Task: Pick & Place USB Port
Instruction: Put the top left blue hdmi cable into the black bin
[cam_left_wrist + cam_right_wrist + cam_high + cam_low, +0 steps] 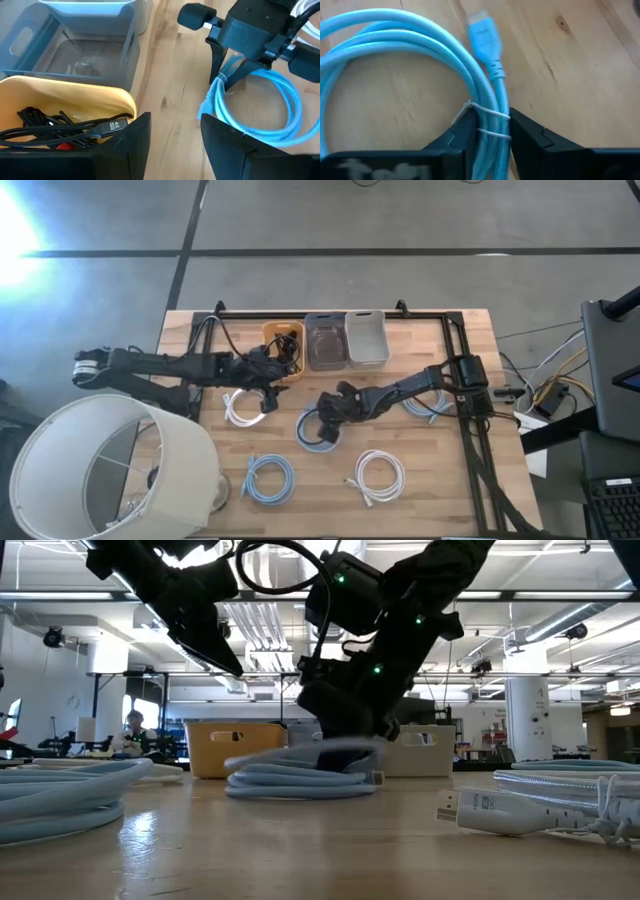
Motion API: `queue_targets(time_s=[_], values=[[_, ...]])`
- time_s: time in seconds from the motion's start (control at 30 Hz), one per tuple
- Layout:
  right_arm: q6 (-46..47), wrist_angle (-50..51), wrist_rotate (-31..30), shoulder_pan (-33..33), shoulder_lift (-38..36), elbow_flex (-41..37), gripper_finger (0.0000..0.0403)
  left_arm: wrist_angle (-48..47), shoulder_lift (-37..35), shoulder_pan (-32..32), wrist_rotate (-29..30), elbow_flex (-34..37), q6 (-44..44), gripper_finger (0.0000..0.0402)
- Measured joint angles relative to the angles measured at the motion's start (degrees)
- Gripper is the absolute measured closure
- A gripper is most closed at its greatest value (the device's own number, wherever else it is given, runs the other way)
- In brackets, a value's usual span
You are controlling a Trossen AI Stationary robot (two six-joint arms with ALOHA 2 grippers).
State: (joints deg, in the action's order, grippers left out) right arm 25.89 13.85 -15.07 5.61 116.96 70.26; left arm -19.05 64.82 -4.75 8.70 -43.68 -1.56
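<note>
A pale wooden table (430, 490) carries several coiled cables, with three bins along its far edge: a yellow plastic bin (283, 340) holding black cables, a smoky translucent bin (325, 342) and a light grey plastic bin (367, 338). At the table's centre lies the light blue coiled USB cable (315, 430), bound by a thin tie. The right tool (490, 131) is down on it, fingers straddling the bundled strands at the tie and seemingly pinching them, though the squeeze may be unfinished. The left tool (175, 137) hangs beside the yellow bin, fingers apart, holding nothing. One risk: a partial pinch could let strands slip out on lifting, dropping the coil.
</note>
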Motion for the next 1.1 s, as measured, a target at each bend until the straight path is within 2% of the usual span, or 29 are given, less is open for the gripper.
queue_targets(time_s=[0.17, 0.33, 0.53, 0.87, 1.1], values=[[-1.0, 2.4, 1.3, -0.1, -1.8, -0.2, 0.0345, 0.0, 0.0, 0.0, 0.0, 0.0, 0.0, 0.0225], [-3.6, 5.1, 0.4, 0.0, -6.1, -0.3, 0.0343, 0.1, 0.0, 0.0, 0.0, 0.0, 0.0, 0.0225], [-8.1, 7.8, -8.2, 0.0, -13.2, -0.3, 0.0342, 0.6, 0.0, 0.0, 0.2, 0.0, 0.0, 0.0225], [-22.5, 8.3, -30.3, -2.3, -23.6, -0.3, 0.0342, 1.1, 0.0, 0.0, 0.2, 0.0, 0.0, 0.0225], [-25.6, 5.5, -31.2, -7.2, -25.3, -0.4, 0.0342, 3.2, 0.0, 0.0, 0.2, 0.0, -0.7, 0.0225]])
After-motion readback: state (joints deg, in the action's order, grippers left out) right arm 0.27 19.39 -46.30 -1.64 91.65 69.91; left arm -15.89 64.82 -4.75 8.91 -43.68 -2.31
